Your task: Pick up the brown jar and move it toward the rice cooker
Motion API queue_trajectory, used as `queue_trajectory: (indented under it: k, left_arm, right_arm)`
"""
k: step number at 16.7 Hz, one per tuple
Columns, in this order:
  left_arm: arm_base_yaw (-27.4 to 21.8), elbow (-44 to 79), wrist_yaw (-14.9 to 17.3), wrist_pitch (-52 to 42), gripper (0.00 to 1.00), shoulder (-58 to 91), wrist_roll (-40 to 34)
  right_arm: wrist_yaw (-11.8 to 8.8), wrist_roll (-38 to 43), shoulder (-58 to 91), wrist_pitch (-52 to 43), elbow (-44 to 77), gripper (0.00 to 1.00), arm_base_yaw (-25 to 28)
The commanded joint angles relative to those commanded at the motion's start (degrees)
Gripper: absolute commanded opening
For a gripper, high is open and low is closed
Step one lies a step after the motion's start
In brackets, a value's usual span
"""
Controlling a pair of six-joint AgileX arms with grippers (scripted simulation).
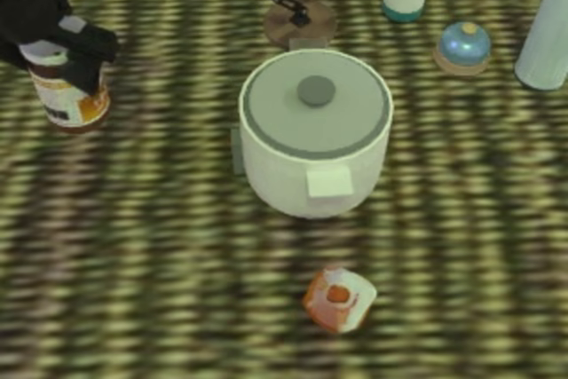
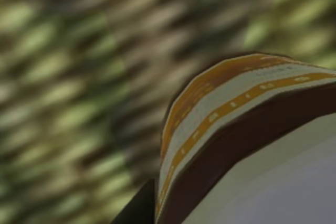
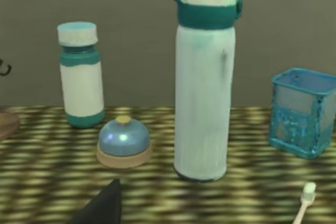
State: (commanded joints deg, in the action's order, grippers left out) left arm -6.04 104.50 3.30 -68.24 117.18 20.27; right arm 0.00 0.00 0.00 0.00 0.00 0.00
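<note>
At the table's far-left edge, the left gripper point(image 1: 73, 52) clamps the brown jar point(image 1: 71, 99) by its top. Open patterned table point(image 1: 160, 219) separates it from the central rice cooker point(image 1: 315, 130). I cannot tell the right gripper's state.

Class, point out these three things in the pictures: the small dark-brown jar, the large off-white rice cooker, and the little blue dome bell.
small dark-brown jar point(image 1: 73, 106): top view, its label.
large off-white rice cooker point(image 1: 316, 91): top view, grey lid knob.
little blue dome bell point(image 3: 124, 138): right wrist view, its dome.
</note>
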Motion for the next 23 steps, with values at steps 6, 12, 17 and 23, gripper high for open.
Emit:
queue_trajectory:
  k: [6, 12, 17, 23]
  left_arm:
    - [-8.2, -9.22, -5.01, 8.03, 0.0, -3.8, -26.98]
    - [-12.44, -14.6, -7.4, 11.69, 0.0, -5.42, -37.82]
    - [-12.21, -14.6, -7.29, 11.77, 0.0, -5.08, -37.57]
    - [-11.95, -19.53, -7.29, 20.66, 0.0, -1.69, -37.31]
  right_arm:
    - [0.0, 0.0, 0.0, 0.0, 0.0, 1.0, 0.0]
    - [0.0, 0.0, 0.0, 0.0, 0.0, 1.0, 0.0]
    - [0.0, 0.0, 0.0, 0.0, 0.0, 1.0, 0.0]
    - [0.0, 0.0, 0.0, 0.0, 0.0, 1.0, 0.0]
